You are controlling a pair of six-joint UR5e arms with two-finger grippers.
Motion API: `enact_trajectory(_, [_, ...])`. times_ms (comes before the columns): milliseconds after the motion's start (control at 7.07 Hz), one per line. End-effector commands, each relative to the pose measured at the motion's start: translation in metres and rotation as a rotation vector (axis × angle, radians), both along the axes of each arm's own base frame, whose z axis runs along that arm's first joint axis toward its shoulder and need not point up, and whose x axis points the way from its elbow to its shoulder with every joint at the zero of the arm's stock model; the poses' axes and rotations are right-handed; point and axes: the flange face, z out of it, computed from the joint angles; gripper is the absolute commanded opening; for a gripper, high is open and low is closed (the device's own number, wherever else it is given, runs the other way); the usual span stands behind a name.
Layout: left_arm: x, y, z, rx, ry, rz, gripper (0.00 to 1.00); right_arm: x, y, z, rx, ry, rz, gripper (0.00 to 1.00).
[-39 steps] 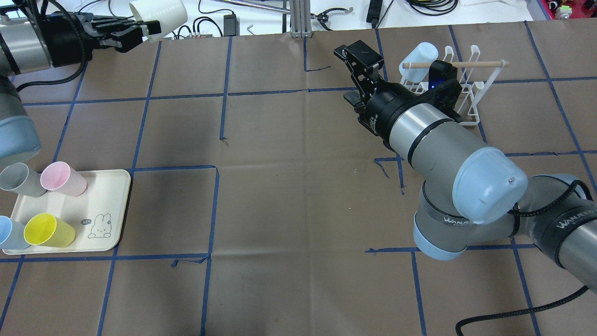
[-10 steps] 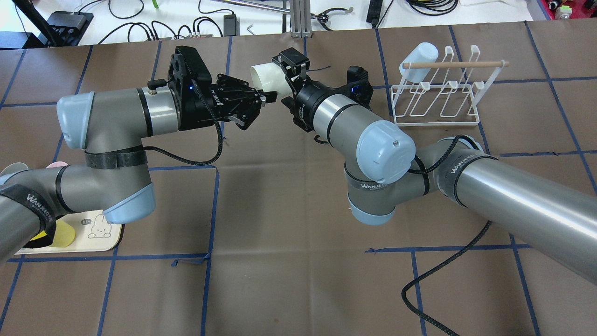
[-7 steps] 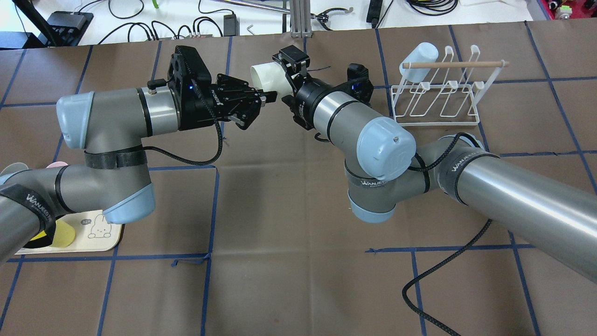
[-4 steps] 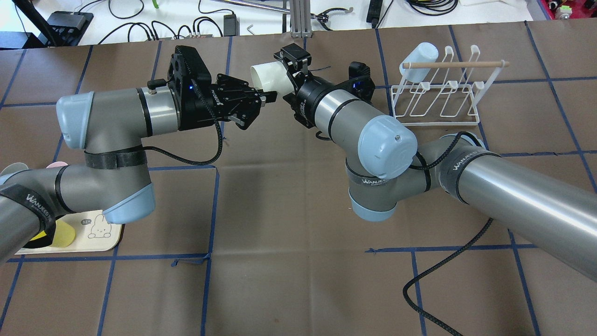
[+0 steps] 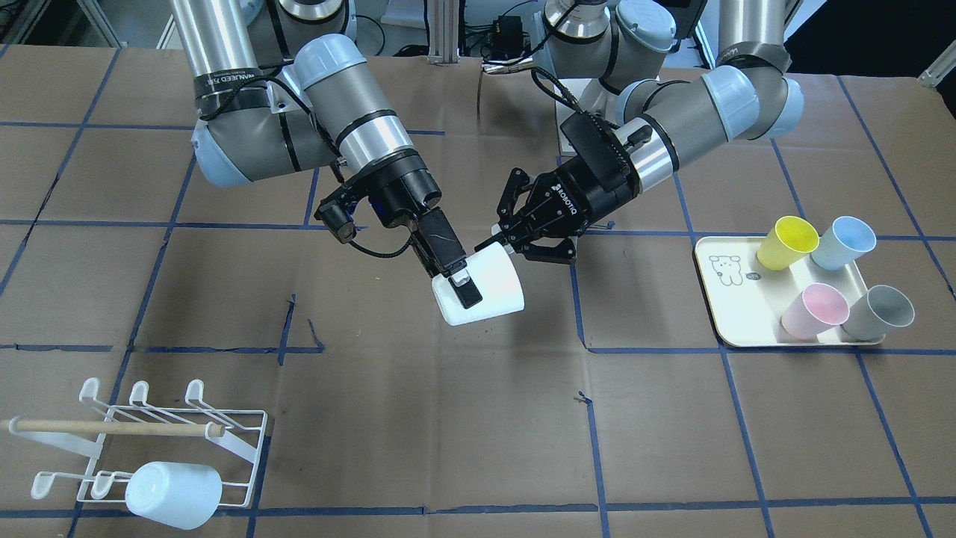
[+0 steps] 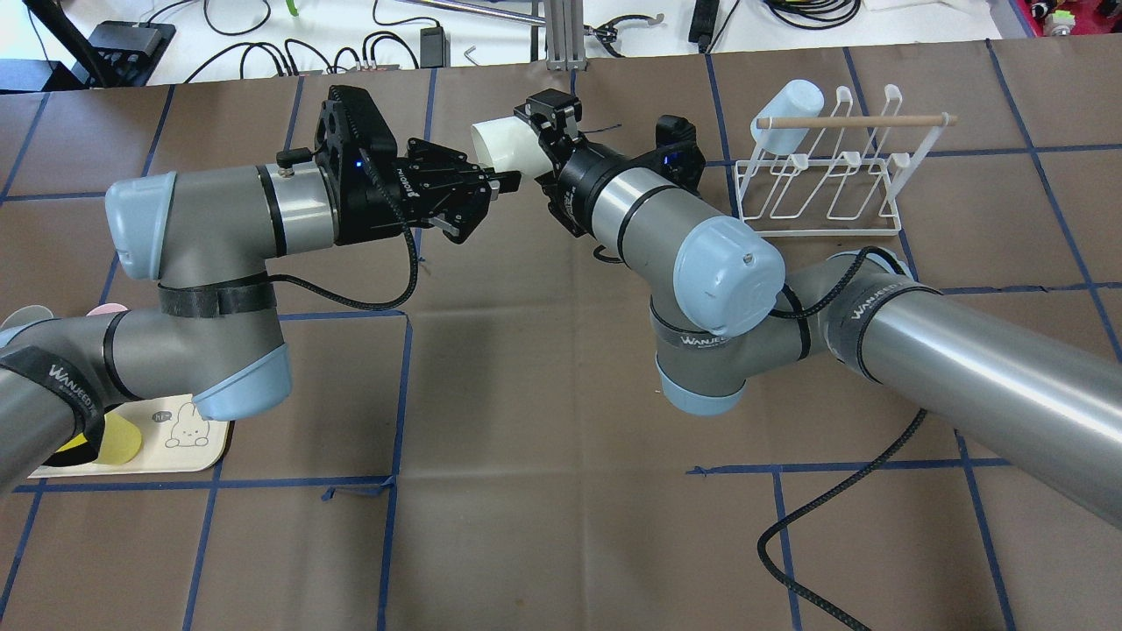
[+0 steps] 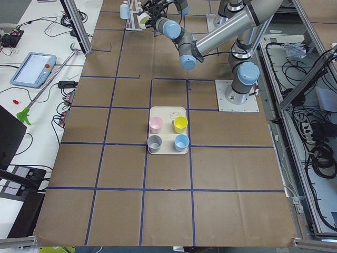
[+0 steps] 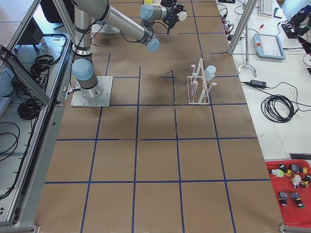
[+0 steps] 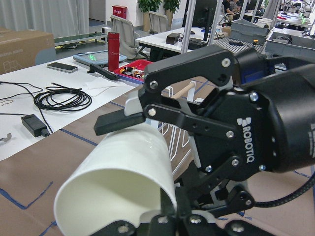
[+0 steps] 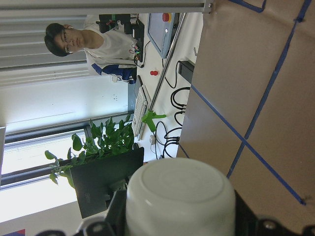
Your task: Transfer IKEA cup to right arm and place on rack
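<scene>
The white IKEA cup (image 5: 489, 288) hangs on its side above the middle of the table, also in the overhead view (image 6: 500, 147). My left gripper (image 5: 494, 237) (image 6: 507, 182) is shut on the cup's rim, its mouth facing the left wrist camera (image 9: 123, 177). My right gripper (image 5: 467, 295) (image 6: 535, 147) is shut around the cup's body near the base (image 10: 179, 196). One right finger (image 9: 118, 122) lies along the cup's top; the other is hidden. The white wire rack (image 5: 187, 410) (image 6: 820, 231) stands off to the right arm's side.
A pale blue cup (image 5: 173, 493) (image 6: 789, 103) sits on a rack prong under the wooden dowel (image 5: 112, 427). The cream tray (image 5: 728, 299) on the left arm's side holds yellow (image 5: 784, 241), blue (image 5: 842, 241), pink (image 5: 814, 310) and grey (image 5: 880, 312) cups. A person (image 10: 106, 46) sits beyond the table.
Since 5.5 s ago both arms met over mid-table and the right gripper closed around the cup. In the last second the right wrist shifted slightly; the cup and left gripper stayed put.
</scene>
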Motion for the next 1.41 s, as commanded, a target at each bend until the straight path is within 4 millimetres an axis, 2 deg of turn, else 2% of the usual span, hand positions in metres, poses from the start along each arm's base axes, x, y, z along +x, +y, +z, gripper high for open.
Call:
enact_trajectory(0, [0.001,-0.001,0.002,-0.005,0.0,0.002,0.18,0.0,0.001,0.0,0.0,0.0,0.006,0.54])
enact_trajectory(141, [0.0,-0.001,0.003,-0.003,0.002,0.002,0.45,0.001,0.001,0.001,-0.001,-0.002,0.01,0.49])
enact_trajectory(283, [0.001,-0.002,0.004,0.022,0.014,0.017,0.67,0.001,0.002,0.001,-0.002,-0.003,0.013,0.41])
enact_trajectory(424, [0.001,-0.002,0.004,0.062,0.035,0.035,0.88,0.001,0.002,0.001,-0.002,-0.003,0.012,0.38])
enact_trajectory(566, [0.001,-0.001,0.006,0.091,0.05,0.051,0.98,0.001,0.002,0.001,-0.003,-0.002,0.013,0.34])
enact_trajectory(848, [0.009,-0.001,0.015,0.081,0.053,0.073,0.99,0.0,0.001,0.001,-0.009,0.004,0.002,0.31])
enact_trajectory(990, [0.022,-0.005,0.013,0.085,0.047,0.104,0.99,-0.002,-0.001,0.003,-0.014,0.005,-0.003,0.28])
enact_trajectory(1131, [0.048,-0.008,0.016,0.083,0.023,0.184,0.99,-0.005,-0.011,0.007,-0.028,0.0,-0.014,0.24])
enact_trajectory(1272, [0.071,-0.01,0.022,0.074,0.017,0.242,0.99,-0.016,-0.025,0.014,-0.045,-0.003,-0.039,0.2])
